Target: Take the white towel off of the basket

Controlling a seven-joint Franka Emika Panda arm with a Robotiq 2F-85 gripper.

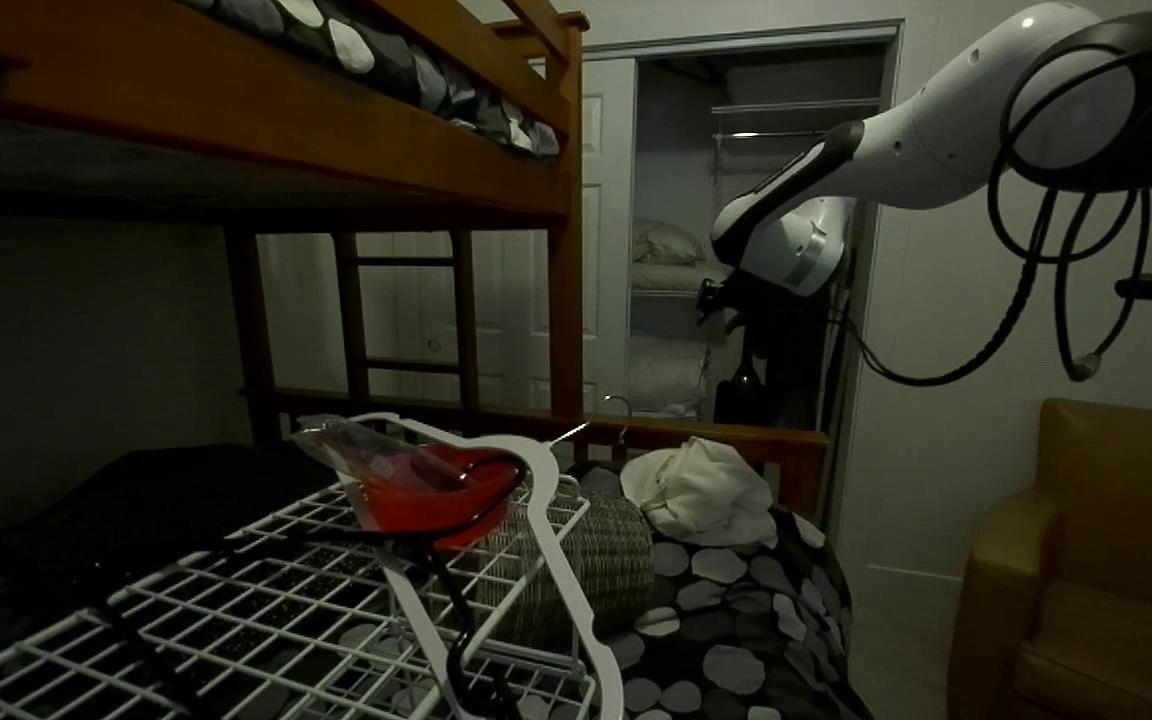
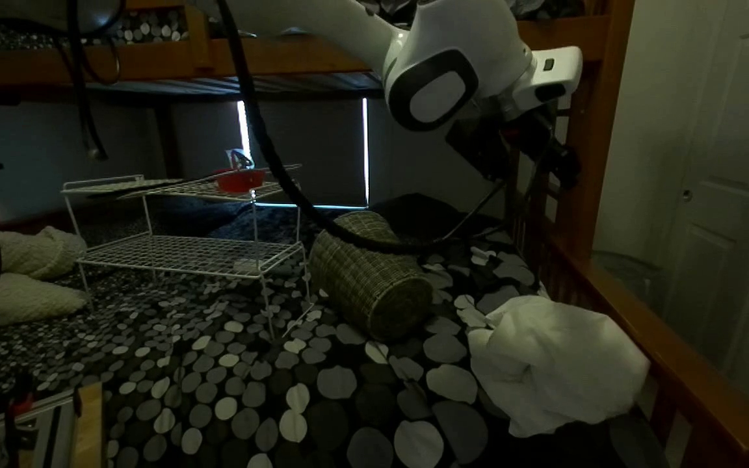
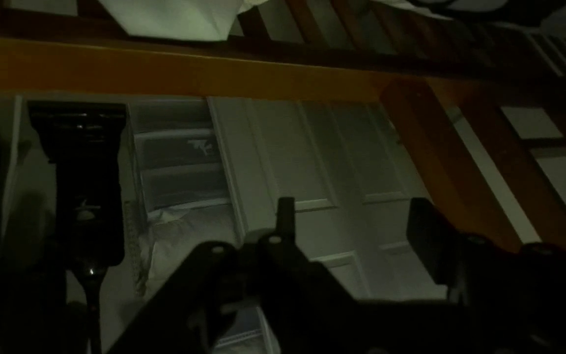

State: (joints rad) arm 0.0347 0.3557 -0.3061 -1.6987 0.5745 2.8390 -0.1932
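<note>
The white towel (image 1: 706, 495) lies crumpled on the dotted bedding against the bed's end rail. It also shows in an exterior view (image 2: 553, 364), with bedding visible between it and the basket. A corner of the towel (image 3: 180, 17) shows at the top of the wrist view. The woven basket (image 1: 621, 560) lies on its side and also shows in an exterior view (image 2: 371, 279); I do not see it in the wrist view. My gripper (image 3: 352, 211) is open with nothing between its fingers. In both exterior views the gripper (image 1: 711, 303) (image 2: 566, 166) is well above the towel.
A white wire rack (image 2: 173, 253) stands beside the basket. A red item (image 1: 446, 490) and a white hanger (image 1: 541, 500) are on it. The wooden end rail (image 2: 686, 377), bed post (image 1: 566, 300) and upper bunk (image 1: 336, 130) are obstacles. The arm's cable hangs before the basket.
</note>
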